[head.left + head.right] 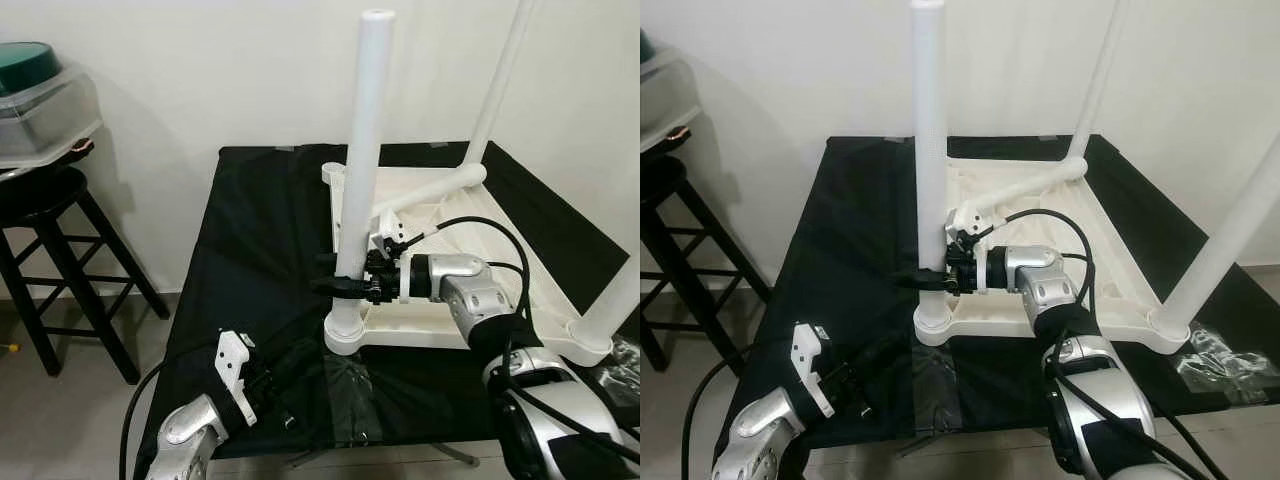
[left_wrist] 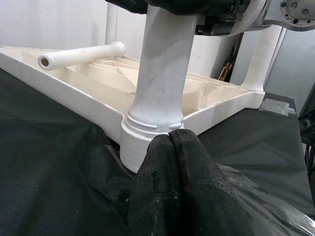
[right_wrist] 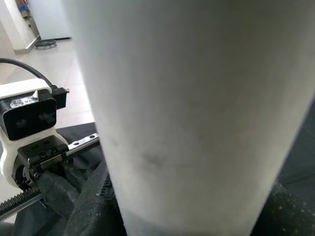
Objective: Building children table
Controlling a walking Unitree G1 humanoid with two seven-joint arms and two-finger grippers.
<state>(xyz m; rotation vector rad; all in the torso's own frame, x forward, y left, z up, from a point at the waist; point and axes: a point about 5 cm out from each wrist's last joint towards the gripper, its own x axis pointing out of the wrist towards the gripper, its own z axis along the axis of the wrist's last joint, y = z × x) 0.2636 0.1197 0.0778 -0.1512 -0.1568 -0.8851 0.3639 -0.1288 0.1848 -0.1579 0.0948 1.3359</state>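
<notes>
The white tabletop (image 1: 440, 300) is lying upside down on the black-covered counter (image 1: 260, 230), with its ribbed underside facing up. An upright white leg (image 1: 360, 170) is standing in the near corner socket at the robot's left side of the tabletop, and the right gripper (image 1: 345, 277) is gripping this leg low down, its black jaws closed around it just above the socket. Two more legs are standing in other corners: one at the far corner (image 1: 500, 85) and one at the near right corner (image 1: 620, 300). A loose leg (image 1: 430, 190) is lying tilted across the underside of the tabletop. The left gripper (image 2: 172, 187) is hovering low over the counter just in front of the socket, with its jaws pressed together and apparently holding nothing, though the dark cloth makes this hard to confirm. A black stool (image 1: 60, 260) carrying a clear plastic box (image 1: 45, 115) is standing beside the counter on the robot's left.
</notes>
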